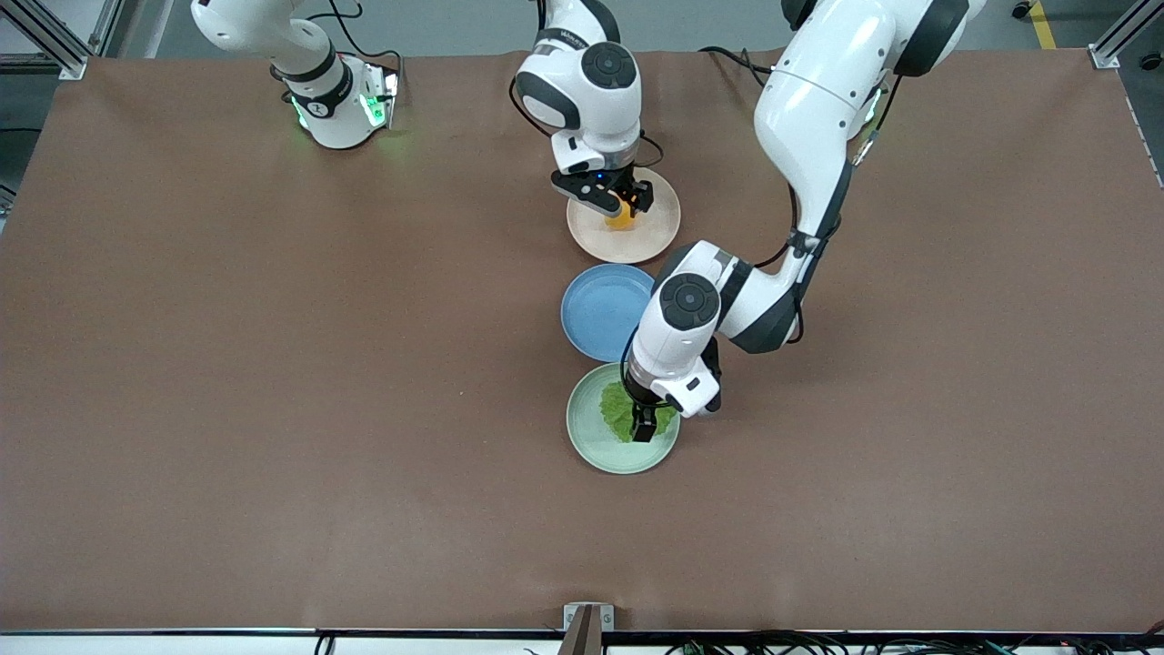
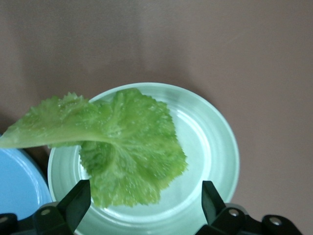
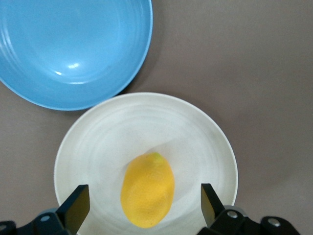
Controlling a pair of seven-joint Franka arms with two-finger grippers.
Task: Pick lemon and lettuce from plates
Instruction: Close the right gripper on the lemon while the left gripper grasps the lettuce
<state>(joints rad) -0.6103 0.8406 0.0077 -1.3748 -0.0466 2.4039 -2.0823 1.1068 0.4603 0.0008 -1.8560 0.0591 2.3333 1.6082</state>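
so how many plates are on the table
3, in a row: the pink plate holding the lemon farthest from the front camera, the blue plate in the middle, the green plate with lettuce nearest.

Lemon (image 3: 147,190) on beige plate (image 3: 98,142); lettuce (image 2: 122,147) on mint plate (image 2: 215,142).

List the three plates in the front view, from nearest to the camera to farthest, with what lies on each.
Mint green plate with the lettuce → blue plate, nothing on it → pink-beige plate with the lemon.
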